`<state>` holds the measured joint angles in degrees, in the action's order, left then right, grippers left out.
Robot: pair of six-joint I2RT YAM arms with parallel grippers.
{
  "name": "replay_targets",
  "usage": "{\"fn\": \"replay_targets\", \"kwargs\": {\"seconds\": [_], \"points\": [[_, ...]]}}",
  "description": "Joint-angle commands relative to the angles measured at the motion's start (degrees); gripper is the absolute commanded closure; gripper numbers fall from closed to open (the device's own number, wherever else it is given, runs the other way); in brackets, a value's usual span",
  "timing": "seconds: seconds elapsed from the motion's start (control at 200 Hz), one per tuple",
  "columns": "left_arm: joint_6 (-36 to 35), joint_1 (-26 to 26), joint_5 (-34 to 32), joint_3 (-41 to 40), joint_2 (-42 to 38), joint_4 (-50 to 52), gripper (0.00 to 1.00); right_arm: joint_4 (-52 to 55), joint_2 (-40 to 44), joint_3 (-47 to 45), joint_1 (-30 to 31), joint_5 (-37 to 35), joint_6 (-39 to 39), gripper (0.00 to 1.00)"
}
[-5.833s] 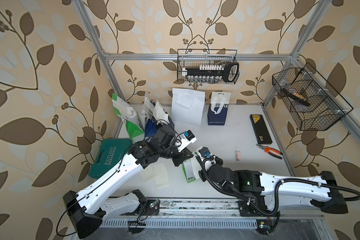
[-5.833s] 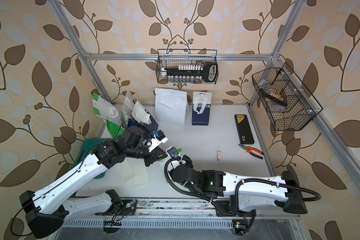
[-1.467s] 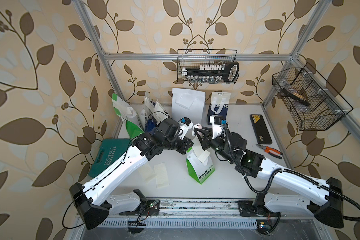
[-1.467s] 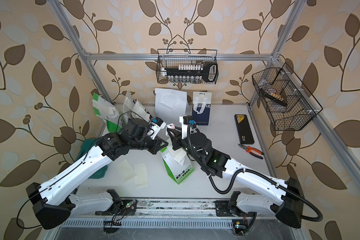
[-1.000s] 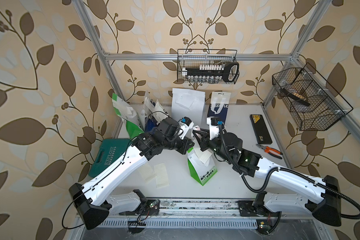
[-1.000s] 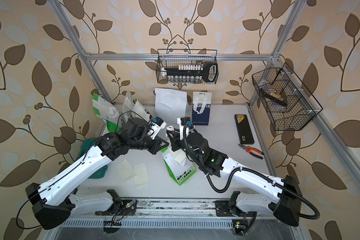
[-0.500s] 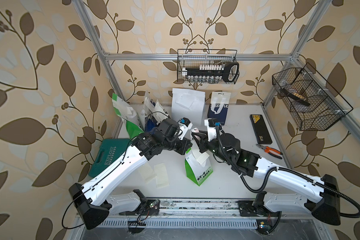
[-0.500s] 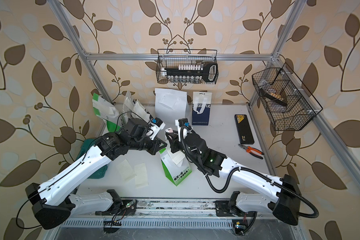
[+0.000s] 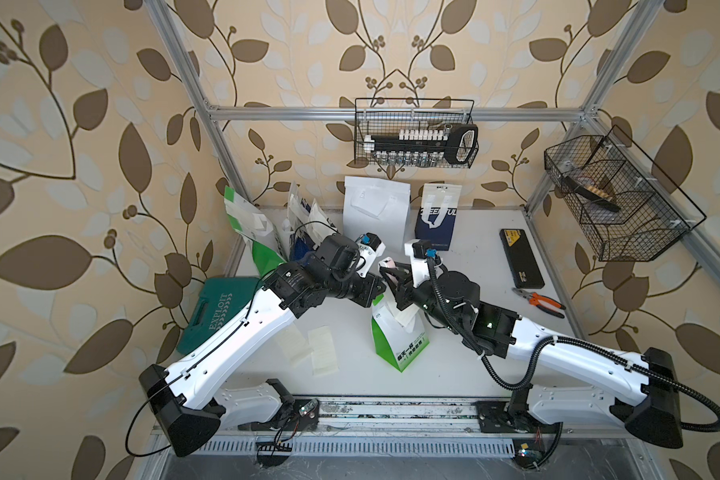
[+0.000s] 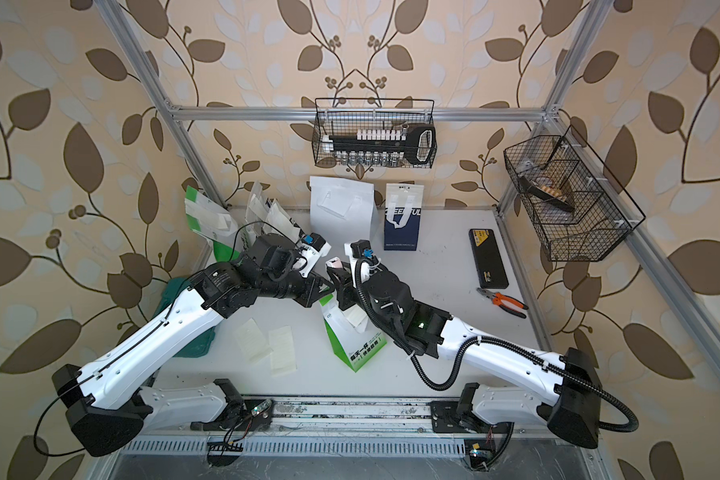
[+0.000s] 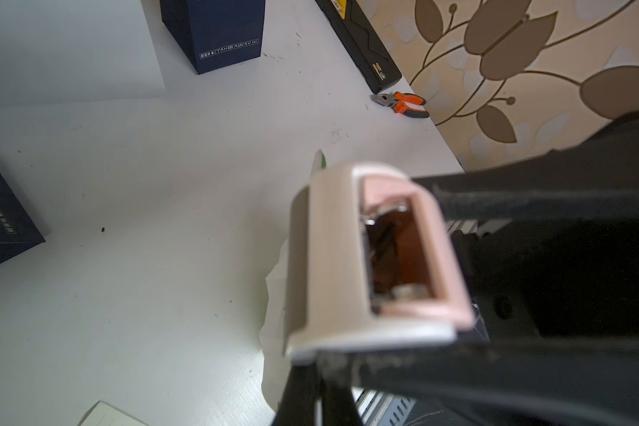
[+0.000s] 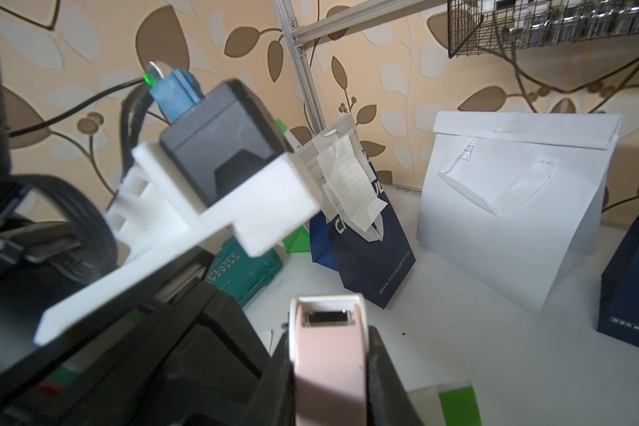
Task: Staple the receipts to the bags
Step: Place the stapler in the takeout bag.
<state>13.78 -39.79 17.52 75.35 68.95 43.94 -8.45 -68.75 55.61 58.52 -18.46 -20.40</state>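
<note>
Table centre: green-and-white bag (image 9: 387, 345), receipt (image 9: 405, 319) against its upper face. Just above the bag's top: pink stapler (image 9: 387, 263) clamped in right gripper (image 9: 392, 273); left gripper (image 9: 376, 290) closed at the top's left edge, hold on the paper not discernible. Far wall: wire basket (image 9: 412, 99) containing black rack (image 9: 416, 143) of white pieces.

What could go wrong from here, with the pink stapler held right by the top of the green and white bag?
One: the receipt looks loose against the tilted green-and-white bag and may slip before the pink stapler closes on it. Two: the left end effector, seemingly pinching the bag's top edge, sits very near the right end effector gripping the stapler; they could collide. Three: pulling on that pinched edge might tear or topple the bag.
</note>
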Motion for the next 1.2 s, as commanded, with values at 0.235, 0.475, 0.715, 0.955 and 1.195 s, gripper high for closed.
{"fn": "replay_targets", "kwargs": {"seconds": [0.235,0.475,0.715,0.955,1.195], "points": [[0.15,0.94,1.51,1.84,-1.86,-2.41,1.00,0.36,1.16,-1.05,1.50,-3.86,2.53,1.00],[-0.13,1.31,2.70,1.59,-2.64,-2.72,1.00,1.07,1.41,-1.92,1.51,-5.31,3.08,1.00],[-4.91,1.42,1.36,-0.49,-4.60,-5.59,1.00,9.43,1.52,1.60,1.70,-3.62,-0.06,1.00],[-12.84,1.40,3.78,-5.47,-8.26,-11.40,1.00,16.72,3.99,1.78,3.09,-2.67,-3.47,0.64],[-19.40,1.47,4.01,-4.87,-7.34,-9.69,1.00,20.67,12.68,1.58,3.08,3.21,-1.58,0.31]]}}
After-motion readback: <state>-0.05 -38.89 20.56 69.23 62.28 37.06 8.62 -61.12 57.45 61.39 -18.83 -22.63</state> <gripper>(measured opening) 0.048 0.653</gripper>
